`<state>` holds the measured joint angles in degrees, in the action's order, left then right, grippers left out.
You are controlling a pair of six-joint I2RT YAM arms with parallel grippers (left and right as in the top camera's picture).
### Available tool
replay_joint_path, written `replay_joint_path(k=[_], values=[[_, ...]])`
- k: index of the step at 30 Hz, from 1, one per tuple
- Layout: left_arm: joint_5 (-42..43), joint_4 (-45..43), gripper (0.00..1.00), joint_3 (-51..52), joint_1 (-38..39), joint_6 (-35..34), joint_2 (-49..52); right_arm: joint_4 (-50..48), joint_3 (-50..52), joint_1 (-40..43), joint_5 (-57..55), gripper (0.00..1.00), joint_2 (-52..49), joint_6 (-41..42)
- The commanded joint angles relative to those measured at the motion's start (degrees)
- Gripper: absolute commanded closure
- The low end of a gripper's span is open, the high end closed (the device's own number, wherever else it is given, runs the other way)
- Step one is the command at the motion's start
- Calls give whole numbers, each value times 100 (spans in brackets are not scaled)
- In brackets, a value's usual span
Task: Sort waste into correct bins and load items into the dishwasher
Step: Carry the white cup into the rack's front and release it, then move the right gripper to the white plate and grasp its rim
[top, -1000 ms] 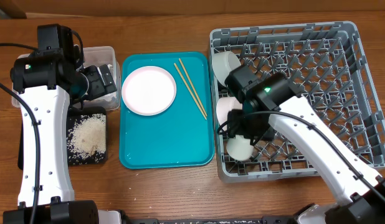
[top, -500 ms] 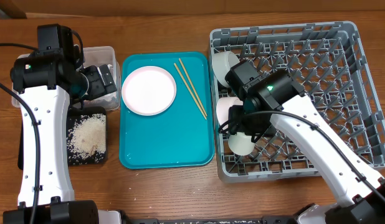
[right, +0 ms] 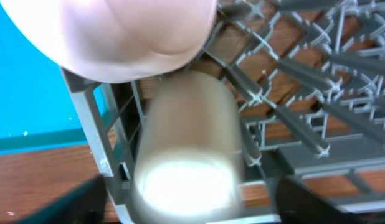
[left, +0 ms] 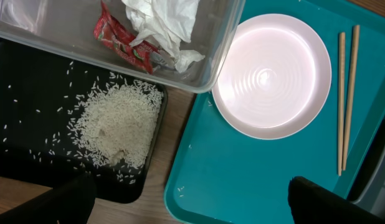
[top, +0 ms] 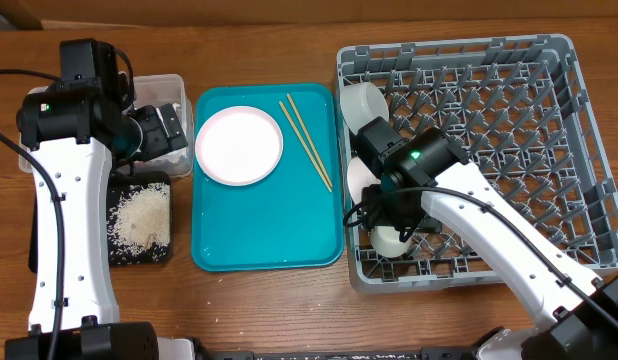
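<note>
White cup [right: 186,165] is lying loose in the rack [right: 292,118] between the right gripper [right: 192,202], fingers spread; a nudge risks toppling it. Left gripper [left: 192,199] is gaping, empty.

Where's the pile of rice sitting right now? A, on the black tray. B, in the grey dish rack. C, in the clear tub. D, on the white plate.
A: the rice pile lies on the black tray, beside the clear tub, which holds the napkin and wrapper.
</note>
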<state>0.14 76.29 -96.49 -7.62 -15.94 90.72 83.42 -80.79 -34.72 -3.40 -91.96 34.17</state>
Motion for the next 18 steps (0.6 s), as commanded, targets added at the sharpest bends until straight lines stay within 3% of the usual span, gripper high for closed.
replay_joint_path(k=[1,8,14,18], values=[[-57,-4,0,-63,-20,52,-9,-24,20,-22,-83,7,55,35],[-57,-4,0,-63,-20,52,-9,-37,-59,-22,-81,11,57,24],[-57,-7,0,-63,-20,52,-9,-44,-1088,-26,164,19,57,-313],[-57,-4,0,-63,-20,52,-9,-1106,-1626,-66,820,24,33,-487]])
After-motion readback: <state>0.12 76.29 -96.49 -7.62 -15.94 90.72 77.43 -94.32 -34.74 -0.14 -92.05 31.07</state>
